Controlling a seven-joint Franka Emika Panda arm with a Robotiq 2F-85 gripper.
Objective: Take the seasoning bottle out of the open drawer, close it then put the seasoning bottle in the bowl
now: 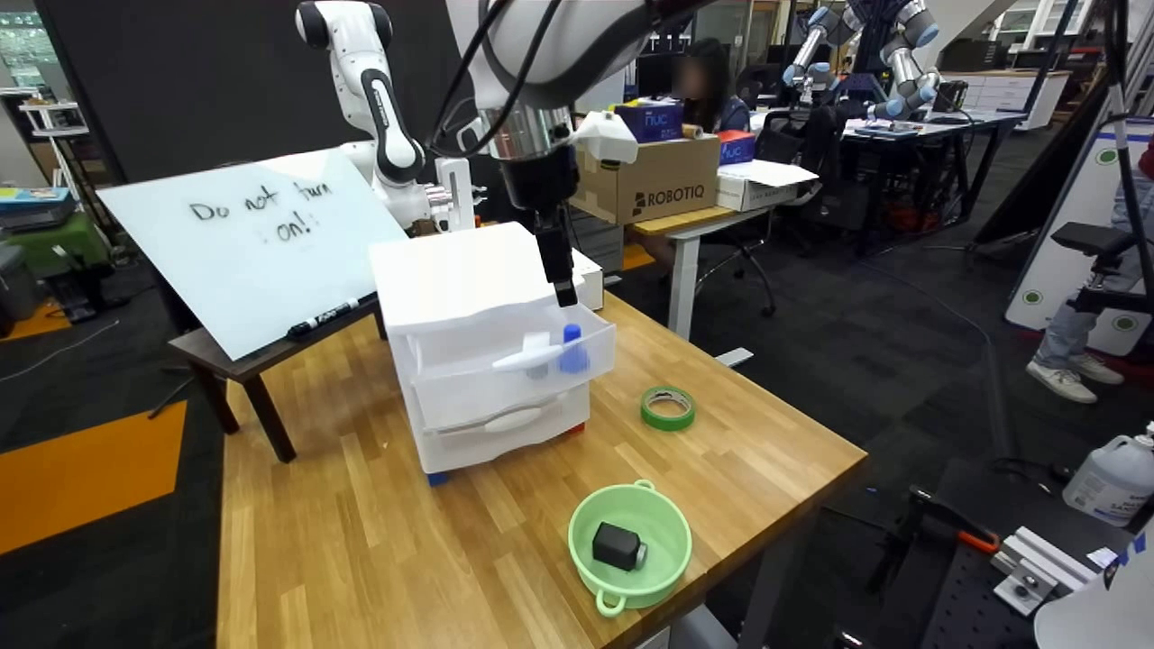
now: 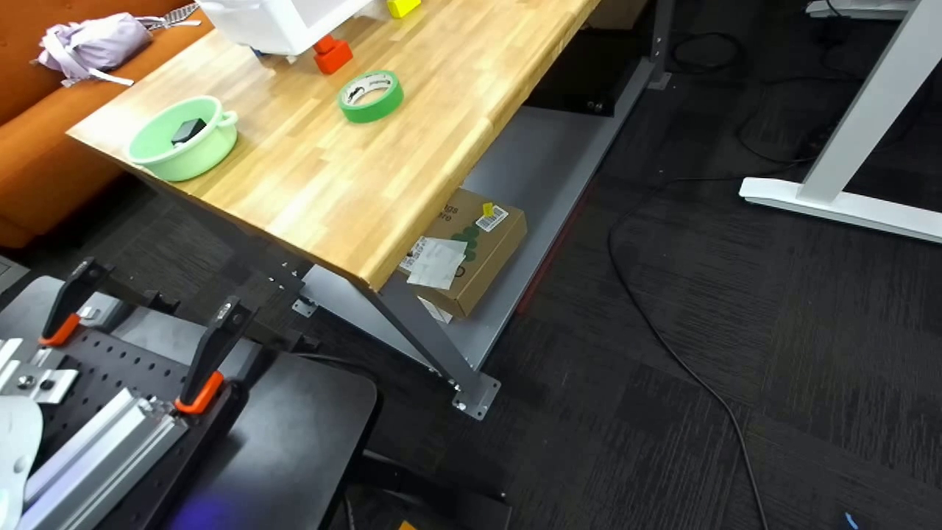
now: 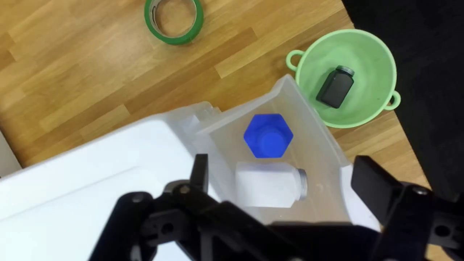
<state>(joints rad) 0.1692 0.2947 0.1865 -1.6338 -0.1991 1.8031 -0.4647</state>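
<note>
On the wooden bench point(image 1: 361, 550), a white plastic chest point(image 1: 451, 270) stood with a translucent drawer point(image 1: 469, 397) pulled out above a closed lower drawer point(image 1: 500, 440), and the pulled-out one held two bottles. A white bottle point(image 3: 266, 185) with a grey cap lay on its side, cap toward the drawer's front, while a blue bottle point(image 3: 268, 136) with a six-sided body stood upright just beside it; which of the two was the one for seasoning, I could not tell. Over the drawer hung the end effector point(image 3: 282, 175), jaws spread wide, one finger point(image 3: 199, 171) toward the chest and the other toward the drawer's front, the white bottle showing between them in the wrist view. A lime-green bowl point(image 3: 378, 72) with two loop handles rested near the bench's edge, and in it lay a black bottle point(image 3: 335, 88) with a grey cap. A roll of green tape point(image 2: 375, 110) lay flat near the chest, and in an exterior view a red block point(image 2: 335, 57) showed at the chest's base. Beside the chest a whiteboard point(image 1: 261, 270) reading "Do not turn on!" sloped back, a black marker point(image 1: 325, 317) along its lower edge.
</note>
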